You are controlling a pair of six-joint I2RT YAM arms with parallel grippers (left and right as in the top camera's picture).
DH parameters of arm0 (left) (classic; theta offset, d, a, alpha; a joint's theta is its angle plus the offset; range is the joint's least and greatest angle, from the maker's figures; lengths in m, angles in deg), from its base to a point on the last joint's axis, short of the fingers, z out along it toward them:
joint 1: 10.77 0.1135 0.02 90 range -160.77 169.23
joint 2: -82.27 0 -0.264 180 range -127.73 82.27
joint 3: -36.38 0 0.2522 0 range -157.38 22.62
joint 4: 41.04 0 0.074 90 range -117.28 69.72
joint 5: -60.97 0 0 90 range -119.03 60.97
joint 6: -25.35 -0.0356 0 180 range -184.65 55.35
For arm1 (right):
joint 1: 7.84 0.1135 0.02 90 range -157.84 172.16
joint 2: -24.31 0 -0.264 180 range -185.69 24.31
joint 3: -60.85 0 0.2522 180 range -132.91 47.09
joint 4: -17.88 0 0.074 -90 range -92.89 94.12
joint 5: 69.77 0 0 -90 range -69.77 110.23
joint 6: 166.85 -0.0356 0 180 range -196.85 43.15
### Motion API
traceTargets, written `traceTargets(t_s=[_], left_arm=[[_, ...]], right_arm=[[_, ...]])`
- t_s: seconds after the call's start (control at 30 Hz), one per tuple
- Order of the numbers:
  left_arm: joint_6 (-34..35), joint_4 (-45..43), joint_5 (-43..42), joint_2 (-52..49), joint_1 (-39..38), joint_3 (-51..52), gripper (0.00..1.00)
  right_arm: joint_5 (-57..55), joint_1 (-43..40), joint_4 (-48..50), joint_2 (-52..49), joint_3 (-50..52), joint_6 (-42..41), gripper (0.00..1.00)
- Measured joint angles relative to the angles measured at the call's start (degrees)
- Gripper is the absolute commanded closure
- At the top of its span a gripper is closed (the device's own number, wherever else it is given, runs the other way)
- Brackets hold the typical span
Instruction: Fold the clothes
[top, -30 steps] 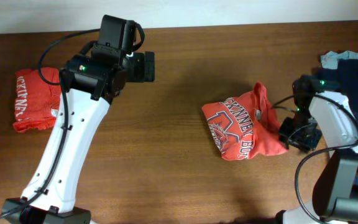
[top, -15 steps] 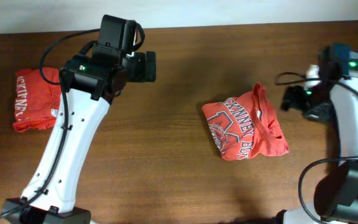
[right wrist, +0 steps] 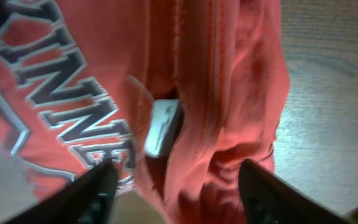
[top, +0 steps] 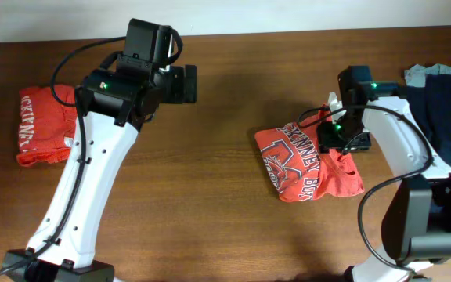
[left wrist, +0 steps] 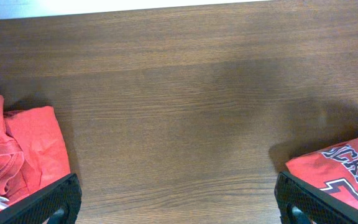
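Right tool (right wrist: 179,180): jaws apart above the T-shirt (top: 308,164) collar. Left tool (left wrist: 179,202): jaws apart, empty. Risk: pinching several layers together bunches the fold.

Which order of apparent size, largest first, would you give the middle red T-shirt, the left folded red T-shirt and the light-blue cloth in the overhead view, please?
1. middle red T-shirt
2. left folded red T-shirt, partly hidden by the left arm
3. light-blue cloth

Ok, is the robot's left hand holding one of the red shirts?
No, the left gripper is open over the wood table, with the folded shirt and the lettered shirt lying off to its sides.
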Motion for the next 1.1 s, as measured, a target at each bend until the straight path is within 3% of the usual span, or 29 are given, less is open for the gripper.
traceTargets(t_s=[0.07, 0.23, 0.27, 0.33, 0.37, 0.8, 0.97, 1.0, 1.07, 1.1], left_arm=[[0.00, 0.00, -0.02, 0.00, 0.00, 0.00, 0.01], [0.00, -0.20, 0.00, 0.00, 0.00, 0.00, 0.01], [0.00, -0.28, 0.00, 0.00, 0.00, 0.00, 0.01], [0.00, -0.63, 0.00, 0.00, 0.00, 0.00, 0.01], [0.00, -0.76, -0.02, 0.00, 0.00, 0.00, 0.01], [0.00, -1.01, 0.00, 0.00, 0.00, 0.00, 0.01], [0.00, -0.94, 0.00, 0.00, 0.00, 0.00, 0.01], [0.00, -0.87, -0.02, 0.00, 0.00, 0.00, 0.01], [0.00, -0.81, -0.63, 0.00, 0.00, 0.00, 0.01], [0.00, -0.76, -1.22, 0.00, 0.00, 0.00, 0.01]], right_arm=[[-1.25, 0.00, 0.63, -0.26, 0.13, -0.33, 0.66], [-3.02, 0.00, 2.19, -0.26, 0.15, -0.76, 0.69], [-3.15, 0.00, 2.23, -0.26, 0.15, -0.74, 0.74], [-3.32, 0.00, 2.21, -0.33, 0.15, -0.98, 0.94], [-3.37, 0.00, 2.21, -0.42, 0.15, -1.11, 0.96], [-4.72, -0.68, 2.32, -0.92, 0.15, -3.21, 0.96], [-5.86, -9.42, 1.16, -0.94, 0.15, -7.08, 0.96], [-5.42, -10.62, 1.07, -0.94, 0.15, -7.28, 0.83], [-2.38, -15.65, 1.03, -1.01, 0.15, -6.88, 0.23], [0.09, -18.23, 0.83, -1.05, 0.15, -6.40, 0.08]])
